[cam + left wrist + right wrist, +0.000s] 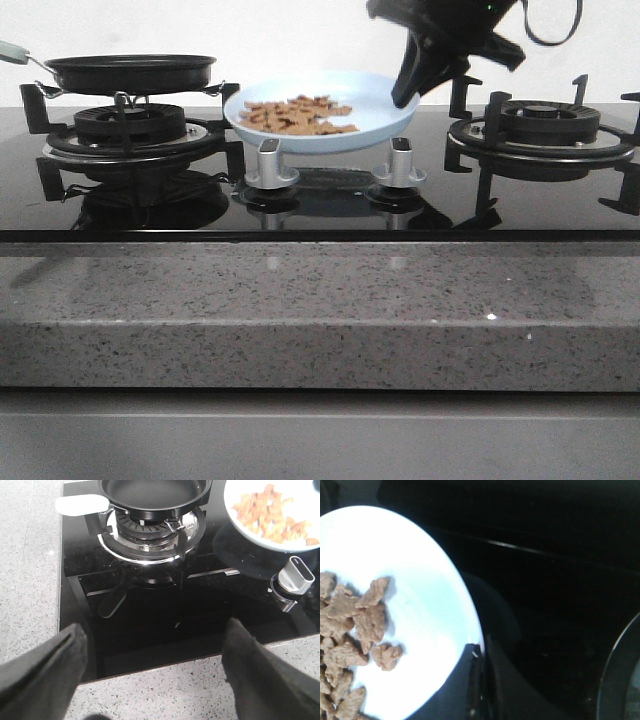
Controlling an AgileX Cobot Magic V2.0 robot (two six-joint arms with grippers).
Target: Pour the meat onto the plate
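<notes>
The pale blue plate [375, 100] is raised and tilted above the middle of the hob, behind the knobs, and holds a heap of orange-brown meat [297, 115] slices. My right gripper [410, 85] comes down from above and is shut on the plate's right rim. In the right wrist view its fingers [479, 652] pinch the edge of the plate [420, 580], with the meat [350, 630] lying further in. My left gripper [152, 635] hangs open over the hob's front edge with nothing between its fingers. Beyond it I see the plate [310, 495] and the meat [272, 515].
An empty black frying pan [130, 70] with a pale handle [80, 504] rests on the left burner [130, 125]. The right burner [540, 125] stands bare. Two silver knobs [270, 165] [400, 165] rise from the black glass. A speckled stone counter [320, 310] runs along the front.
</notes>
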